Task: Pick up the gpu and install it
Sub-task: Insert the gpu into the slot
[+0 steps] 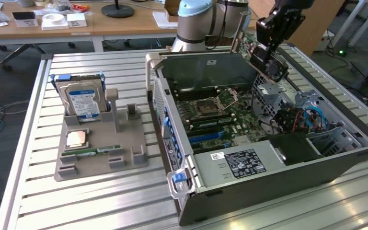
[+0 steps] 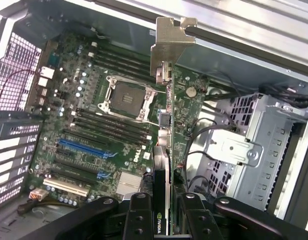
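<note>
The gpu [image 1: 270, 64], a flat card with a black fan face and a green board edge, hangs tilted above the far right corner of the open computer case [image 1: 260, 184]. My gripper [image 1: 265, 48] is shut on it from above. In the wrist view the gpu [image 2: 167, 145] appears edge-on between my two black fingers [image 2: 139, 216], its silver metal bracket [image 2: 169, 47] pointing away from me. It hovers over the motherboard [image 2: 89, 125] with the blue slots [image 2: 86, 147] below and to one side, and it touches nothing.
A grey holder [image 1: 97, 153] on the exterior view's left carries a blue-labelled hard drive [image 1: 82, 100], a processor [image 1: 76, 139] and a green memory stick [image 1: 94, 151]. Inside the case are the empty processor socket [image 2: 125, 97], a drive cage [image 2: 266, 150], cables [image 1: 302, 117] and a power supply [image 1: 241, 163].
</note>
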